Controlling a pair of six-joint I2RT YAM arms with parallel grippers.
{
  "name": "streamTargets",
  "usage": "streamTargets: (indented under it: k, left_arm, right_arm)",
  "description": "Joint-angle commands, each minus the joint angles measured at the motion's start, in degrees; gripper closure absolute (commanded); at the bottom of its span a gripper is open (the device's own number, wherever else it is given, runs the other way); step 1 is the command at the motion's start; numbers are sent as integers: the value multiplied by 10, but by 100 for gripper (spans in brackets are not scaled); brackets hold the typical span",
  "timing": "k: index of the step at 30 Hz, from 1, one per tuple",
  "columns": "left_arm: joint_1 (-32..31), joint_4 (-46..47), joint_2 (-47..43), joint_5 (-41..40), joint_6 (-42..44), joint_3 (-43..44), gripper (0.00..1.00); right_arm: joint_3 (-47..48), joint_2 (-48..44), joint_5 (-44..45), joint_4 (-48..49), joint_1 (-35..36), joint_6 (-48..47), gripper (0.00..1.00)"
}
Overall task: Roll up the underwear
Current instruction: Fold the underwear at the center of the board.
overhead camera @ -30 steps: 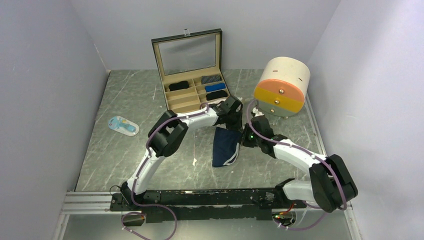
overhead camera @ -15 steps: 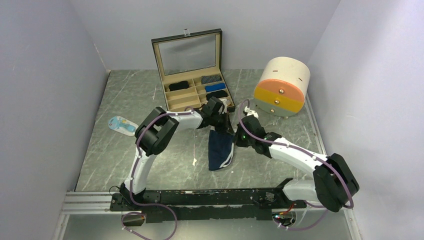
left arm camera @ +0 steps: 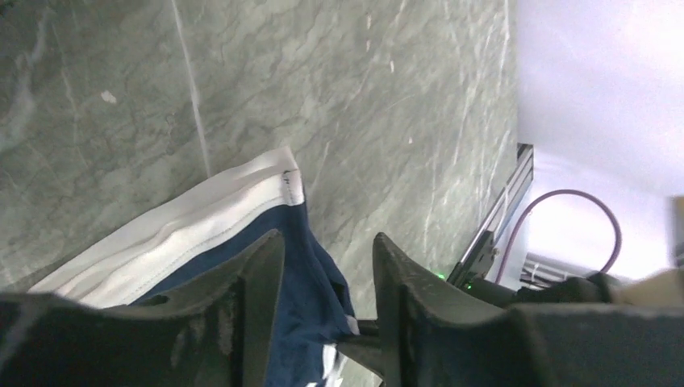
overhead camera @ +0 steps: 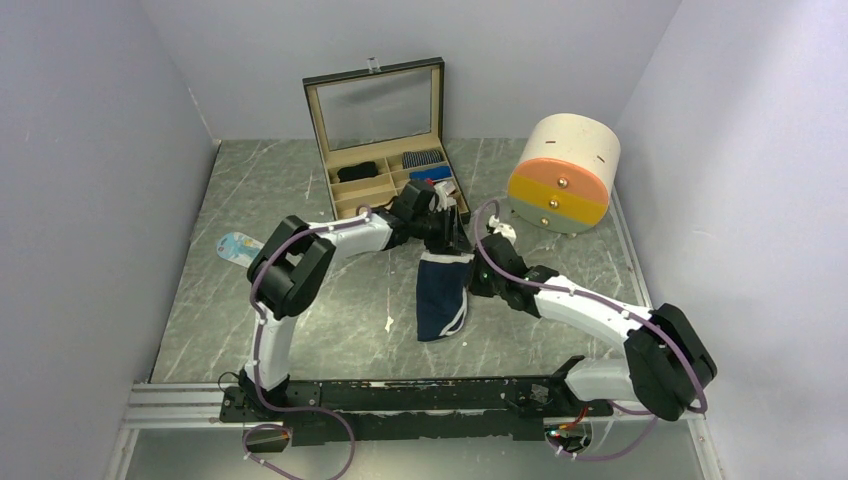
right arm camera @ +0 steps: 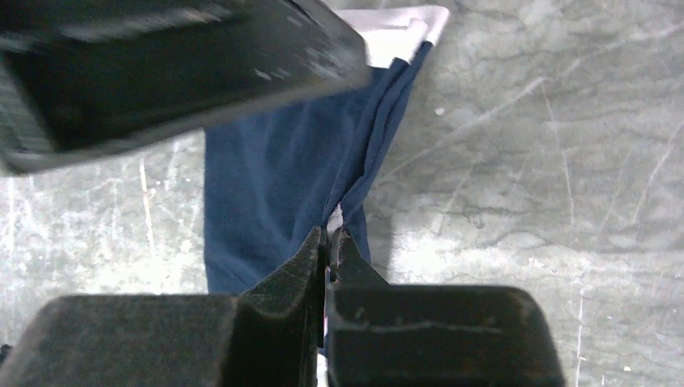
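The navy blue underwear (overhead camera: 442, 296) with white trim lies stretched on the grey table (overhead camera: 300, 300), its white waistband (left arm camera: 185, 222) toward the back. My left gripper (overhead camera: 448, 240) hovers over the waistband end with its jaws open and nothing between them; in the left wrist view the left gripper (left arm camera: 327, 270) shows cloth behind its gap. My right gripper (overhead camera: 474, 278) is shut on a pinch of the underwear's right edge (right arm camera: 355, 201), with the right gripper (right arm camera: 329, 242) closed tight. A black rolled cloth (overhead camera: 357, 171) sits in the box.
An open compartment box (overhead camera: 385, 120) with rolled cloths stands at the back, close behind the left gripper. A round drawer unit (overhead camera: 563, 172) is at the back right. A blue-and-white packet (overhead camera: 235, 246) lies left, by the left elbow. A white scrap (overhead camera: 388, 323) lies near the underwear.
The left gripper has opened and let go of the waistband. Both arms shifted left, carrying the underwear with them, and it is still partly lifted off the table.
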Motion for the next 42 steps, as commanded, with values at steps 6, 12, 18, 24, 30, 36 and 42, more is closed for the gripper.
streamTargets:
  k: [6,12,18,24,30,36,42]
  left_arm:
    - [5,-31,-57,-12,58,12,45]
    - [5,-90,-121,-29,126,-36,42]
    - [6,-122,-198,-74,159,-120,37]
    - [8,-102,-253,-92,146,-201,37]
    - [18,-98,-286,-93,142,-258,38]
    - [30,-81,-303,-85,133,-289,39]
    - [49,-91,-301,-93,130,-295,40]
  right_arm:
    - [-63,-10,8,32,-51,64,86]
    - [-101,-44,-110,58,-148,53,48]
    - [-75,-33,-170,84,-185,21,39]
    - [-43,61,-201,129,-185,17,44]
    - [-38,92,-200,128,-186,15,57]
    - [-38,81,-211,130,-185,19,73]
    - [5,91,-172,76,-169,22,93]
